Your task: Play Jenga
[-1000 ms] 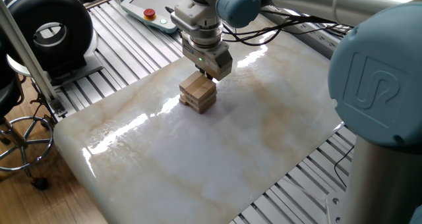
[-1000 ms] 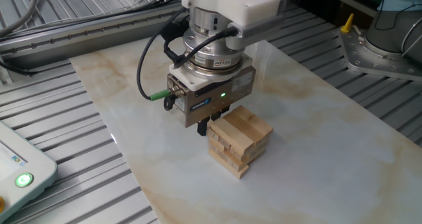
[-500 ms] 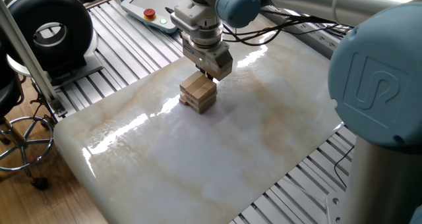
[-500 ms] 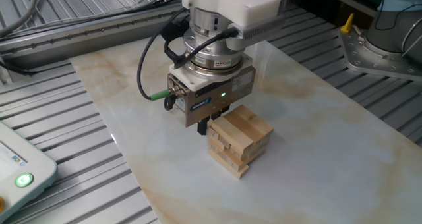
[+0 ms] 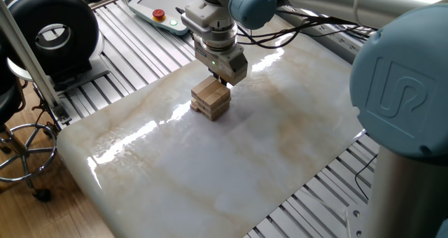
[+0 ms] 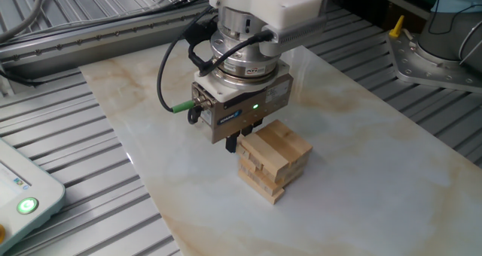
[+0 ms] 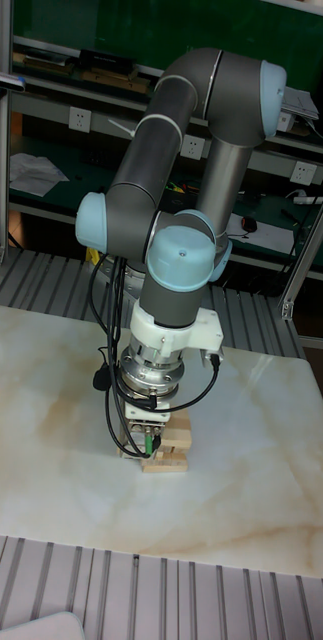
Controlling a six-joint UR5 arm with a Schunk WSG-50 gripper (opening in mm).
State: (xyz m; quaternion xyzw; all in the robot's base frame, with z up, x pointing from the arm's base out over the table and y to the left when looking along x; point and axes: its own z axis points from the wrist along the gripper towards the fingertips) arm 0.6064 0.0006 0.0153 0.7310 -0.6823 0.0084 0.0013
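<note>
Gripper point(image 6: 239, 141) is sitting low against the block stack point(image 6: 274, 160), centre frame; can't tell if the fingers are apart. I'd push one block slowly and level, or the stack could topple.

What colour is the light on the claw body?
Green light on the claw body, clearest in the other fixed view.

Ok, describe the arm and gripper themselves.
The arm has grey tubular links with light-blue joint caps, one embossed with a UR logo. Black cables loop to a silver wrist flange. The gripper is a silver box with a green light, blue label, dark fingers.
</note>
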